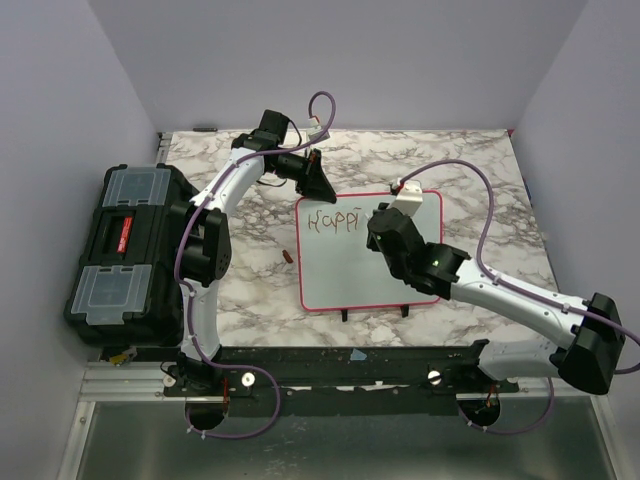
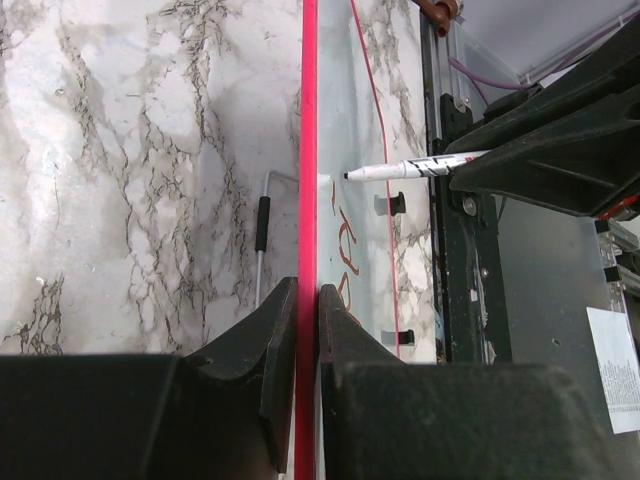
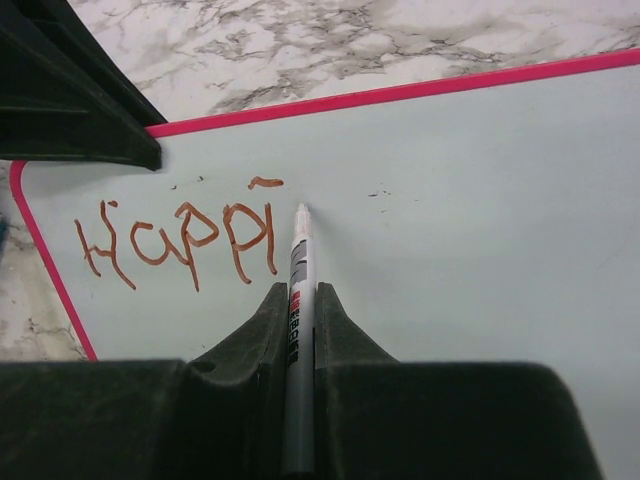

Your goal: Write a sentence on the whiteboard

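Note:
The whiteboard [image 1: 345,275] with a pink-red frame stands at a slant on the marble table. Red-brown lettering reading "Happi" [image 3: 180,240] runs along its top left; it also shows in the top view [image 1: 335,222]. My right gripper [image 3: 298,300] is shut on a white marker [image 3: 299,300] whose tip touches the board just right of the last letter. My left gripper [image 2: 308,300] is shut on the board's far frame edge [image 2: 308,150] near its top left corner [image 1: 318,185]. The marker [image 2: 410,168] also shows in the left wrist view.
A black toolbox [image 1: 125,250] with clear lid compartments sits at the left. A small dark red cap [image 1: 288,257] lies on the table left of the board. The board's two black feet [image 1: 345,314] stick out at its near edge. Walls enclose the table.

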### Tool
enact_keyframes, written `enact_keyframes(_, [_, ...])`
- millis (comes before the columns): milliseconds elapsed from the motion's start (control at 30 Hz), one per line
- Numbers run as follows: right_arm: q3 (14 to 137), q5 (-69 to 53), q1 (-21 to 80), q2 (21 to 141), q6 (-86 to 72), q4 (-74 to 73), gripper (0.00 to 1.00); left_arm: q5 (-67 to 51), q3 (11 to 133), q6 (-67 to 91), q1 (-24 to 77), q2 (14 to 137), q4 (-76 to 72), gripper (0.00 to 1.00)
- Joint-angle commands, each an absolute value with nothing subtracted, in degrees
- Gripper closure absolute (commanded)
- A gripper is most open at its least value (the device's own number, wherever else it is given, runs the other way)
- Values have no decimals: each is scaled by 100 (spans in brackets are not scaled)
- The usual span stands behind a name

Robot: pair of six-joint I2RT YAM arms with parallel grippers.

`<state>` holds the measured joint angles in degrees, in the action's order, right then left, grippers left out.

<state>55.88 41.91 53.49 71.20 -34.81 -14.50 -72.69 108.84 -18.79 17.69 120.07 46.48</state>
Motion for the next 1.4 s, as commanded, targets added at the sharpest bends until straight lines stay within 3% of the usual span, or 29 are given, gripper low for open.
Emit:
enact_keyframes(0, [5677,4474,5320,7258,-3420,-1283,99,-7577,10890,-2048,1679,11689,4307,100])
enact_keyframes(1367, [5362,4053,5318,7052,-3977,-2106,99,-7576,10909,-2017,1678,11709,4289,100])
